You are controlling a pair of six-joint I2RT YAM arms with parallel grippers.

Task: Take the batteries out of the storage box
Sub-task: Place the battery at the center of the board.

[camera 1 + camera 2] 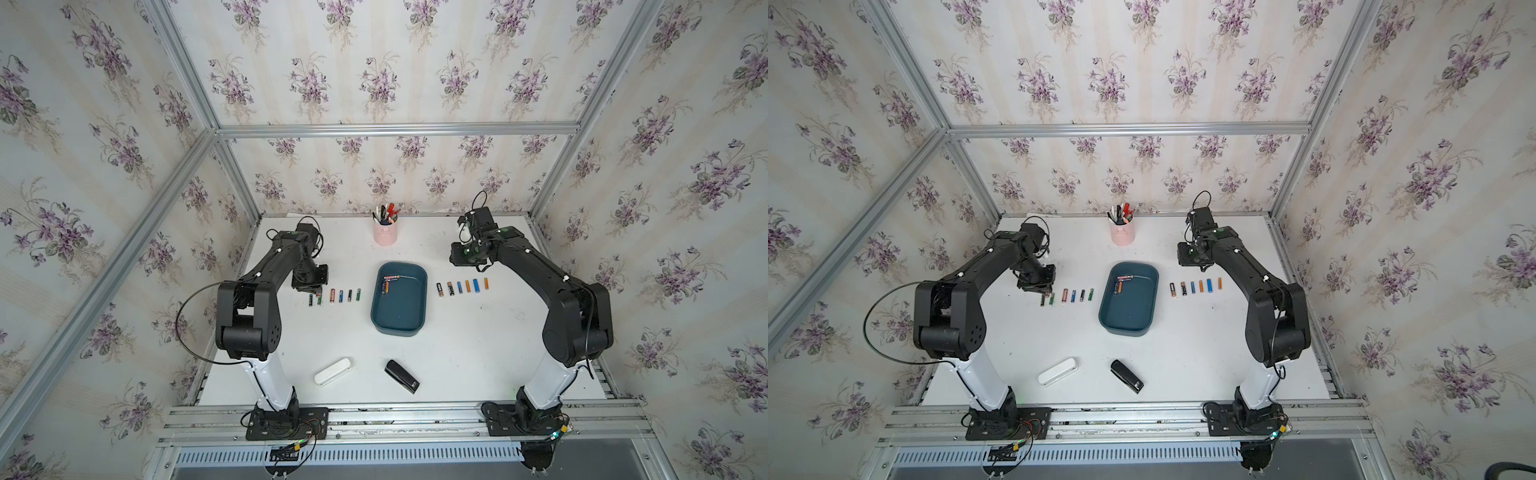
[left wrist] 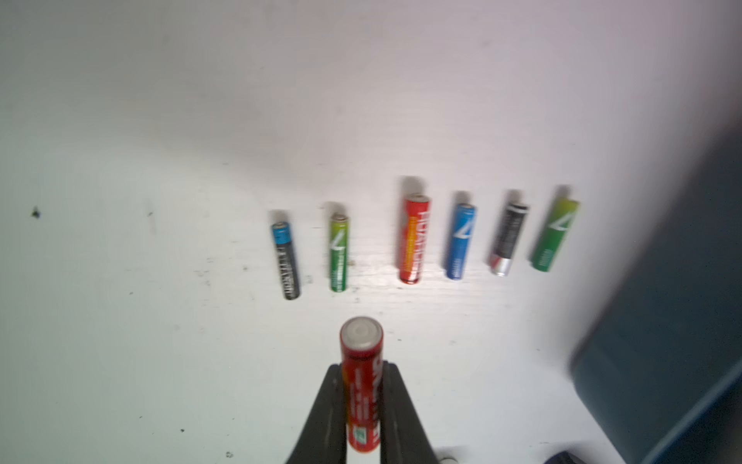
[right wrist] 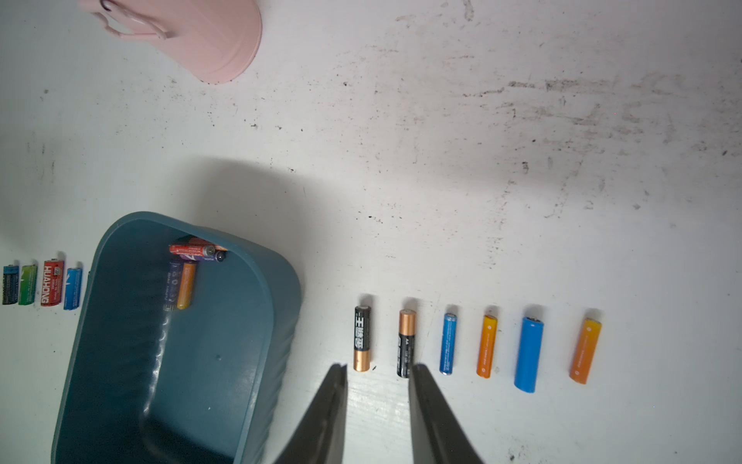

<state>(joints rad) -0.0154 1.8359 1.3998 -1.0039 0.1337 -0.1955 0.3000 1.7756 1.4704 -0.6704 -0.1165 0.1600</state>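
The storage box (image 3: pixel 180 381) is smooth, glossy teal plastic that throws back streaks of light on its floor, with fine ribbing on its outer wall. The batteries (image 3: pixel 529 353) wear shiny printed wraps with bare metal end caps, as does the red battery (image 2: pixel 361 401) between the matt dark jaws of the left gripper (image 2: pixel 363 367). The white surface (image 3: pixel 522 241) is matt, scuffed and speckled with dark grime, the pink cup (image 3: pixel 208 40) has a smooth satin coat, and in both top views the frame rails (image 1: pixel 395 129) are brushed bare metal against matt flowered wallpaper (image 1: pixel 395 62).
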